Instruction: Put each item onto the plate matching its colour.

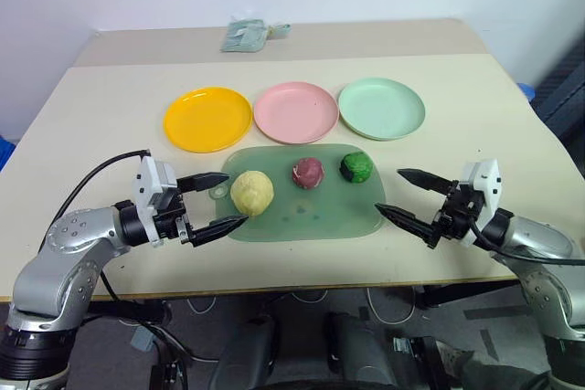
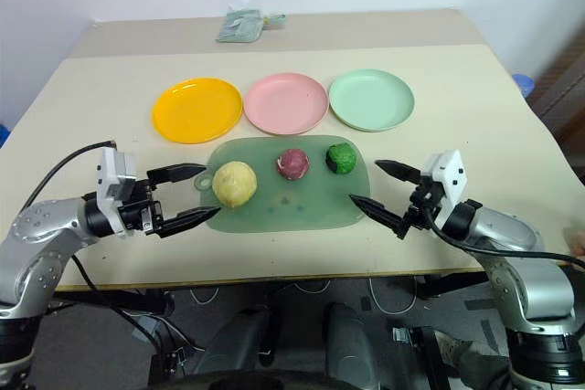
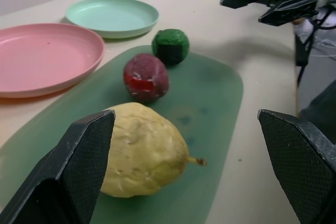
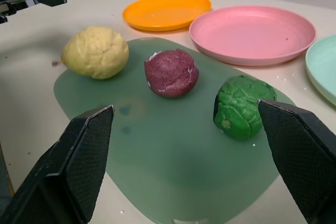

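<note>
Three lumpy balls lie in a row on a translucent green mat [image 1: 311, 221]: a pale yellow one [image 1: 251, 192], a dark red-maroon one [image 1: 308, 172] and a dark green one [image 1: 356, 167]. Behind the mat stand three empty round plates: yellow-orange [image 1: 207, 119], pink [image 1: 295, 111] and pale green [image 1: 381, 108]. My left gripper [image 1: 214, 204] is open just left of the yellow ball, pointing toward it without touching. My right gripper [image 1: 402, 195] is open at the mat's right end, a little short of the green ball.
A crumpled pale green bag [image 1: 245, 35] lies at the far side of the beige table [image 1: 101, 107]. The table's front edge [image 1: 302, 285] runs just below both grippers. A blue object [image 1: 526, 90] shows past the table's right edge.
</note>
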